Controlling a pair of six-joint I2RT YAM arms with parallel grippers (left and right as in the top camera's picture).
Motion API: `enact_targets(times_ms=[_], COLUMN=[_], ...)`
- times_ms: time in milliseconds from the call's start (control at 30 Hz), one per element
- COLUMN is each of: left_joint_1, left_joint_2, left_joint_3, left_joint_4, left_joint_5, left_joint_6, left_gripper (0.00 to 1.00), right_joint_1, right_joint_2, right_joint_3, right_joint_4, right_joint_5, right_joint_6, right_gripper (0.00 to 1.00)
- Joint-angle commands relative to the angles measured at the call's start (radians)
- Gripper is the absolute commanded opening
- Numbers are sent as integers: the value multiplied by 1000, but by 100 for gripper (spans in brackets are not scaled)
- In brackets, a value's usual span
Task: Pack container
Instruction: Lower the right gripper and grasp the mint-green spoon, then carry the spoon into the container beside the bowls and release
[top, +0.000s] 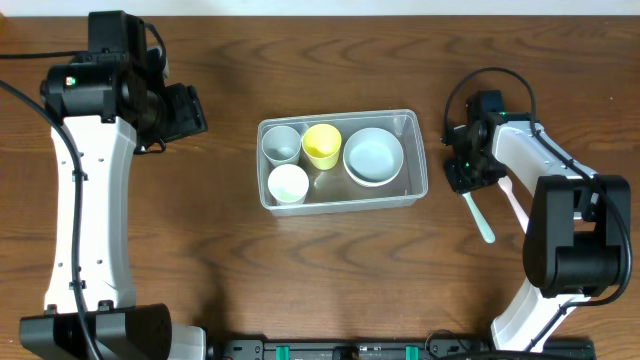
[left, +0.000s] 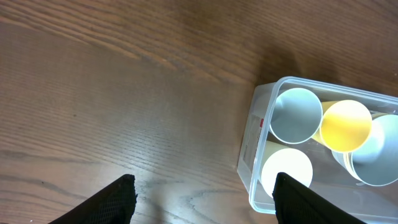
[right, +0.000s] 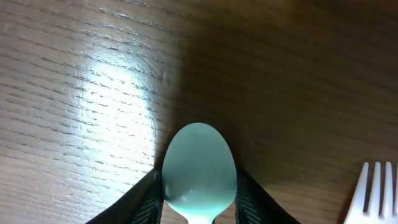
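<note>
The clear plastic container (top: 340, 203) sits mid-table and holds a grey cup (top: 281, 144), a yellow cup (top: 321, 145), a white cup (top: 288, 184) and a pale blue bowl (top: 373, 156). Its left end shows in the left wrist view (left: 249, 155). My left gripper (top: 185, 112) is open and empty over bare wood left of the container (left: 205, 199). My right gripper (top: 465, 172) is right of the container, closing on the bowl end of a teal spoon (right: 199, 165). The spoon's handle (top: 479, 217) sticks out toward the front.
A pale fork (right: 378, 186) lies on the table just right of the spoon; its handle shows beside the right arm in the overhead view (top: 513, 200). The table is dark wood.
</note>
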Motion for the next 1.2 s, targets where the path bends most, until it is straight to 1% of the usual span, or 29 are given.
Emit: enact_targets(times_ms=[0,100,267,433,567,700,733,867,1000,1167], left_joint_1=[4,4,4,4,4,4,4,4,4,4], left_joint_2=[6,6,6,6,6,6,6,6,6,6], left_joint_3=[-10,-10,-10,-10,-10,-10,-10,-10,-10,-10], left_joint_4=[-5,-5,-4,-5,-4,-4,-4,-4,-4,-4], left_joint_5=[-1,-1,-1,-1,-1,-1,-1,-1,-1,-1], left_joint_6=[3,3,3,3,3,3,3,3,3,3], left_gripper=[71,71,71,71,71,71,71,71,71,71], right_joint_1=[8,8,8,8,8,8,8,8,21,102], right_joint_2=[33,33,33,33,33,32,30,-8,-91,-208], right_joint_3=[5,5,5,5,5,15,26,105,250,436], right_joint_4=[2,2,2,3,3,-3,-12,-76,-173,-264], right_joint_5=[13,13,13,13,13,13,13,12,-6,-40], right_joint_6=[6,6,6,6,6,19,33,63,69,26], right_gripper=[35,30,29,24,16,1,1,1,1,1])
